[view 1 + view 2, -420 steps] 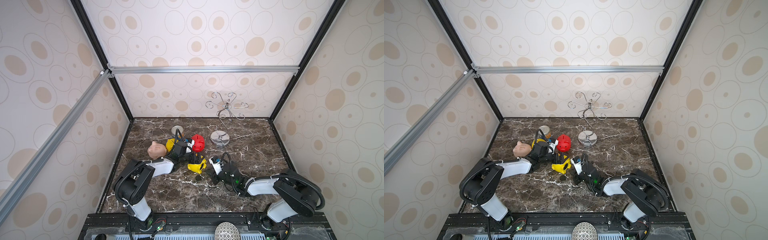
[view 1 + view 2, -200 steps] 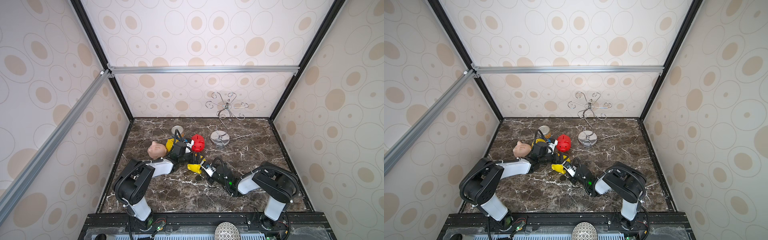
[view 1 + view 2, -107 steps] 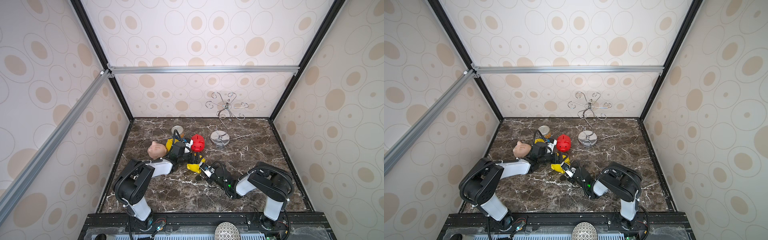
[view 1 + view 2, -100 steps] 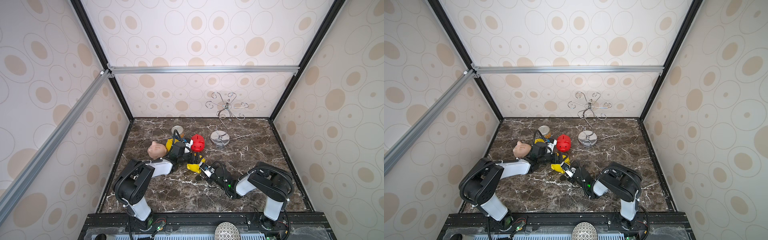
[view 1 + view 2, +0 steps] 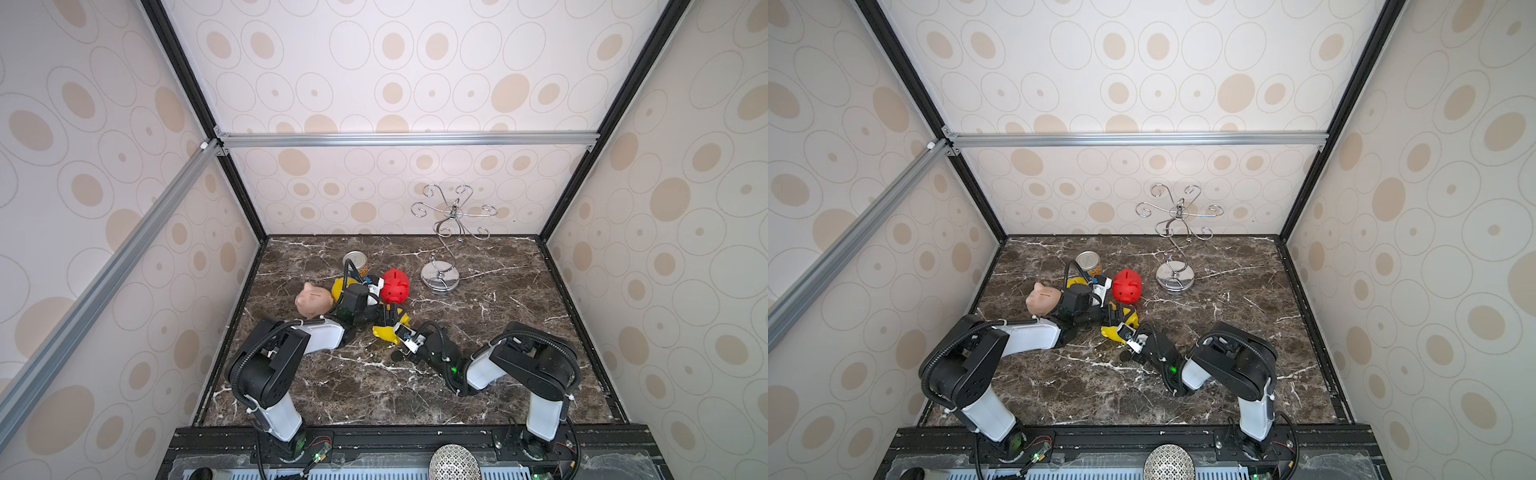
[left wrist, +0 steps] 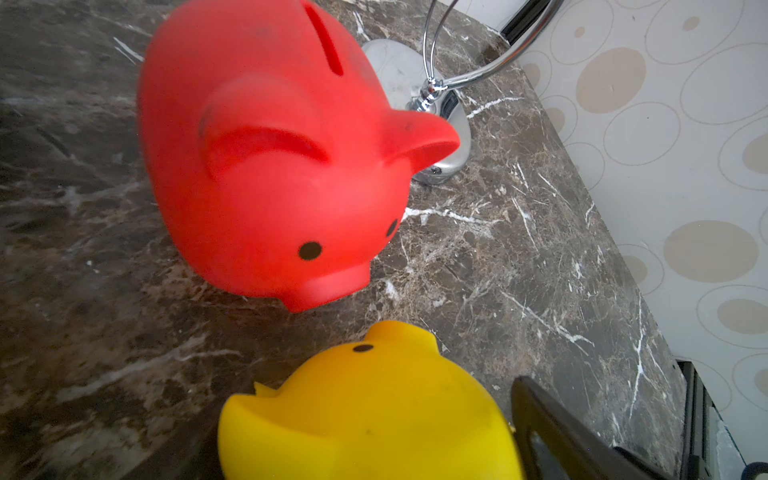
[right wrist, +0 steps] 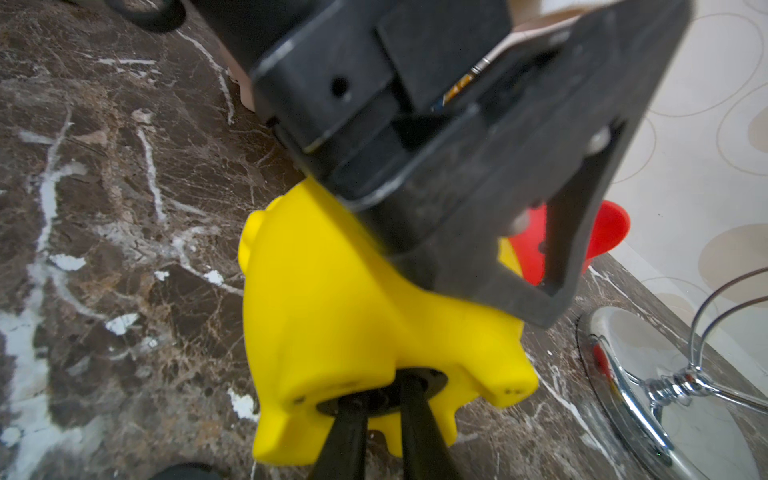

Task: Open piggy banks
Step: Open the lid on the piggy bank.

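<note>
1. Four piggy banks cluster on the dark marble-patterned surface, left of its middle. Leftmost stands the pale pink plastic pig bank, upright and free of both arms.
2. Just beside it, half hidden behind the left arm, sits a yellow plastic pig bank, with the tin can behind it.
3. The left gripper has its jaws spread wide around a second yellow pig bank, which lies on its side. This looks deliberate: the belly faces the right arm, and the body cannot spin.
4. The red glossy pig bank stands upright just behind, apart from both grippers.
5. The right gripper lies low over the surface, jaws nipped narrow on the black round plug in that belly (how firmly they bite I cannot tell). A twist-and-pull seems the step in hand.
6. Farthest right, the chrome wire stand is well clear.
</note>
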Controlling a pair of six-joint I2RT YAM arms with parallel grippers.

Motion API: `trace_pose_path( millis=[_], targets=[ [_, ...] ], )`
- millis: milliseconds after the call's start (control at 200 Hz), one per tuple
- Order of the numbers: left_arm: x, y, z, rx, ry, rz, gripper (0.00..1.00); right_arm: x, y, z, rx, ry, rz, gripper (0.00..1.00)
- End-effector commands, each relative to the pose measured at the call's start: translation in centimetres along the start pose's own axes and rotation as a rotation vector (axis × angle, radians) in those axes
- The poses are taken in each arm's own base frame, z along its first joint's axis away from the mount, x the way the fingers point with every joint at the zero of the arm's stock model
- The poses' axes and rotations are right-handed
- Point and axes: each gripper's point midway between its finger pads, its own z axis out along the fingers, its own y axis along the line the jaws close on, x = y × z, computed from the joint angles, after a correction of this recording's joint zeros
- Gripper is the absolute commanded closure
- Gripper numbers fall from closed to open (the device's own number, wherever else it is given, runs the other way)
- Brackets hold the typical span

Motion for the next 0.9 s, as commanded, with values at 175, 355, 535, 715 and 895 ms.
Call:
trace_pose_path(
  millis=[175,355,535,715,895],
  targets=[
    [6.4,1.9,0.4,-0.033,0.18,-0.071,0.07,-0.6,1.1,1.2,-0.029,-0.019,-0.044,0.93],
    [6.6,2.0,0.4,-0.036,0.187,-0.071,0.07,-0.6,1.5,1.5,-0.043,-0.01,-0.051,0.99],
    [6.8,2.1,0.5,-0.04,0.195,-0.075,0.07,-0.6,1.7,1.7,-0.042,-0.003,-0.072,1.0],
    [6.9,1.7,0.5,-0.015,0.203,-0.091,0.07,-1.3,2.0,1.9,-0.02,-0.009,-0.137,1.0],
    [7.1,1.8,0.5,-0.018,0.207,-0.101,0.07,-2.4,1.8,2.1,0.087,-0.033,-0.24,1.0]
  ],
)
